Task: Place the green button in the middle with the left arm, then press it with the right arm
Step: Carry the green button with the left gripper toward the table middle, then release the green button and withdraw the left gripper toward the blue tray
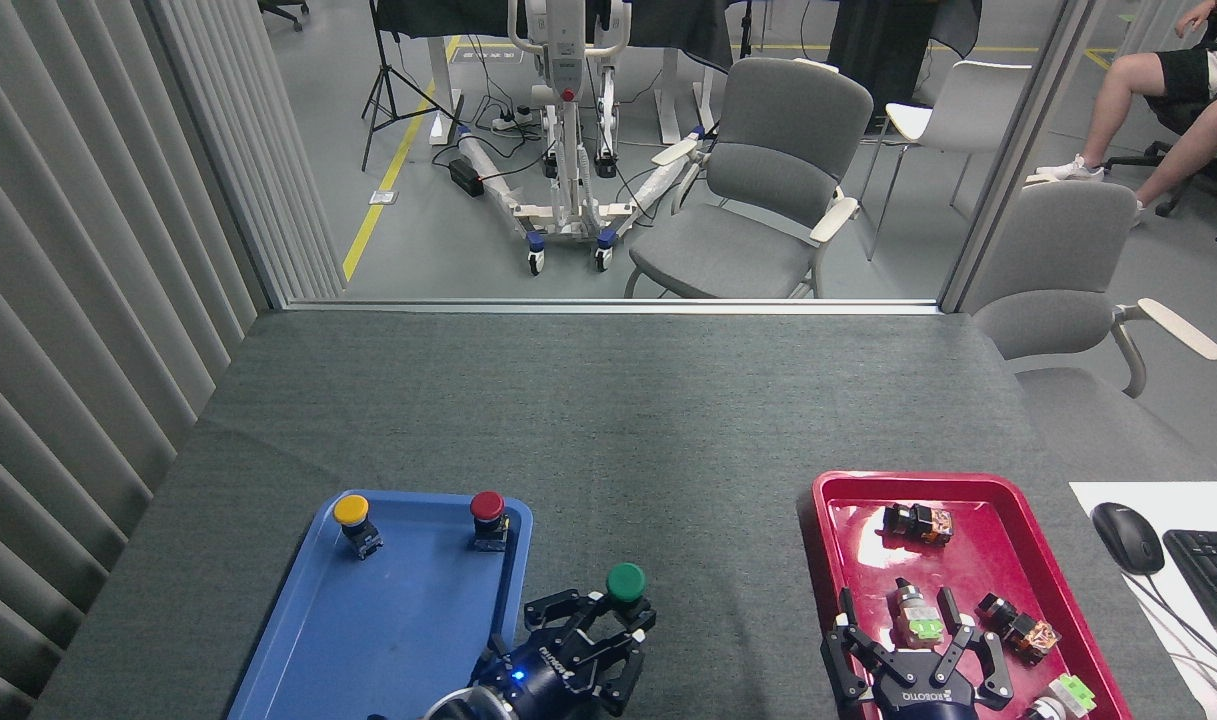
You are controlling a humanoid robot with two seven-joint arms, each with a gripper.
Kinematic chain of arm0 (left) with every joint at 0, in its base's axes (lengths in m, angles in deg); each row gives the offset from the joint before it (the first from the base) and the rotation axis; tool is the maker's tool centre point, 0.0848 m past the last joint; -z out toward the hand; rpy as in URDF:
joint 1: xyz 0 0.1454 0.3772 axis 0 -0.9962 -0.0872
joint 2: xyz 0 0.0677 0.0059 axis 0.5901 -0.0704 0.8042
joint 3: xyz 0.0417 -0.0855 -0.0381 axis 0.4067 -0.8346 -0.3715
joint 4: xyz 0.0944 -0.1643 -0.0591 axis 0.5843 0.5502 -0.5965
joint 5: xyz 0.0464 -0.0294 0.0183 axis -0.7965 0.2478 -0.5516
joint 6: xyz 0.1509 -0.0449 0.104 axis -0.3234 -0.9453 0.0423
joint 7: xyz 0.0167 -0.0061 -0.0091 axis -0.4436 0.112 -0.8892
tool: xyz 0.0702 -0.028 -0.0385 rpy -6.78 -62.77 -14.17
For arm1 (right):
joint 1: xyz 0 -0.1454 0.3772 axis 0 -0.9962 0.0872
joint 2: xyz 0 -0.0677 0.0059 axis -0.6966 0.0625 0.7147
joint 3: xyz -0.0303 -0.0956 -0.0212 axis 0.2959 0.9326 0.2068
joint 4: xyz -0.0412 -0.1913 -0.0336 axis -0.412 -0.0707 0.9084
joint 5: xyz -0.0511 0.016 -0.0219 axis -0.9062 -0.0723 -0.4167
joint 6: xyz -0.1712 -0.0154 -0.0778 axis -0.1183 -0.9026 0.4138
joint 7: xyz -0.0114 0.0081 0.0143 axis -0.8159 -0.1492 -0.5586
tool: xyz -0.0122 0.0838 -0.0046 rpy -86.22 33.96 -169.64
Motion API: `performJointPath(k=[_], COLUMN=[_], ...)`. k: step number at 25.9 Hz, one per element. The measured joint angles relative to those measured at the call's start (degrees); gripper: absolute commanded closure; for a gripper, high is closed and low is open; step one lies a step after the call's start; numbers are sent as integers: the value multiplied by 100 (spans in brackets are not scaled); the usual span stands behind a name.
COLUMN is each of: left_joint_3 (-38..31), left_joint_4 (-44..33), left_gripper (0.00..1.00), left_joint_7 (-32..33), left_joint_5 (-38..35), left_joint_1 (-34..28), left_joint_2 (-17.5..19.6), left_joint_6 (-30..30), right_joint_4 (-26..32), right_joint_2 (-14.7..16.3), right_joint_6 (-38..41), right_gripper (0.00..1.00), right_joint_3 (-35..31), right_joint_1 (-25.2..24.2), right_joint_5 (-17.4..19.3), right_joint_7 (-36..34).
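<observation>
Head view: our left pincer (596, 628) grips the green button (625, 582) over the grey worktop (668, 440), just right of the blue tray (298, 640). Our right pincer (913, 640) hangs spread open over the red tray (968, 490).

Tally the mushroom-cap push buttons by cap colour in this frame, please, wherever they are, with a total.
Yellow: 1, yellow button in the blue tray
Red: 1, red button in the same tray
Green: 1, green button, held in the left hand beside the tray
Total: 3

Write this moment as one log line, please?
left gripper: shut on green button, past blue tray | right gripper: open, over red tray
</observation>
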Motion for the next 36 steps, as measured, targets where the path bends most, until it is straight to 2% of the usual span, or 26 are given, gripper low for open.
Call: performJointPath(k=[6,12,14,15,16,18,20,25,29,32,36], left_joint_3=[40,58,74,79,82,91,104,170,201,201,43], left_joint_4=[694,1199,1320,1374,1412,1467,1496,1512,1386,901,-327], left_gripper=[100,100,97,91,79,17,2,1,1,1,1], left_joint_7=[58,70,78,58,22,-36,-34,-177,-221,-220,-105], left_joint_5=[-39,-39,-38,-38,-36,-28,-25,-27,-30,-2,143], left_joint_1=[325,467,469,479,479,479,472,432,361,184,-265], left_joint_2=[-300,-363,-365,-366,-368,-386,-414,-408,-385,-244,307], left_joint_6=[-44,-296,-307,-334,-345,-399,-515,-637,-661,-616,-665], right_joint_4=[-11,-13,-13,-13,-12,-10,-7,25,87,95,70], right_joint_2=[-15,-19,-16,-15,-13,-8,-1,-16,-40,-69,-143], right_joint_6=[-9,-17,-31,-31,-31,-31,-31,-35,-59,-82,-198], right_gripper=[1,1,1,1,1,1,1,1,1,1,1], right_joint_3=[-43,-32,-26,-23,-22,-20,-18,93,516,943,1573], right_joint_1=[6,-15,-15,-14,-14,-8,-7,66,239,382,523], right_joint_5=[3,16,19,19,19,19,19,20,21,15,7], right_joint_7=[3,2,-14,-18,-21,-27,-29,-50,-2,18,152])
